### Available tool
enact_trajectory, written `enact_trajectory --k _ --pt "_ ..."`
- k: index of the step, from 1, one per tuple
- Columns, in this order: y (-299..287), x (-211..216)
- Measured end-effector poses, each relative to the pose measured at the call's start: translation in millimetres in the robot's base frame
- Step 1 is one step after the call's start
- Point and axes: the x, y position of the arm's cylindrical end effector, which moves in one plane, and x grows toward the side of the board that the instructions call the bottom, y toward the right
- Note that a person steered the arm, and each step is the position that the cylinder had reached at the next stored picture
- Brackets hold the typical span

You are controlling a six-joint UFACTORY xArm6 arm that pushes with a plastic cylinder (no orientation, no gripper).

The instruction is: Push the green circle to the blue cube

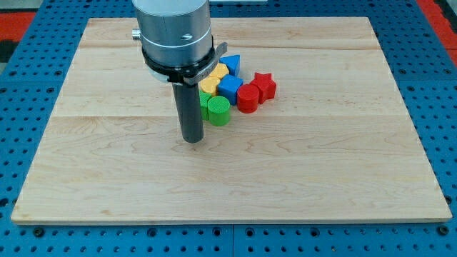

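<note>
One arm is standing over a wooden board [300,178], and eight blocks are sitting in a tight cluster nearer the board's top edge than its bottom edge, slightly left of centre. Starting from the left, my tip [192,140] is resting on the wood just below and to the left of the cluster; the rod carries no pincer, so nothing is opening, closing or gripping. The green circle [218,111] is lying just to the right of the rod, close beside it; whether the two are touching cannot be told. A second green block [205,97] is peeking out behind the circle, its shape hidden by the rod. Above, two yellow blocks are sitting partly under the arm's collar. The blue cube [230,88] is touching the green circle at its upper right. A blue triangular block [233,65] is lying toward the top edge. A red cylinder [248,98] and a red star [265,86] are closing the cluster on the right.
</note>
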Motion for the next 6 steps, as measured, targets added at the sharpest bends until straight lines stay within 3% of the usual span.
enact_trajectory --k 4,5,6 --pt "24.2 -29.4" --pt "25.3 -6.2" --pt "84.9 8.7"
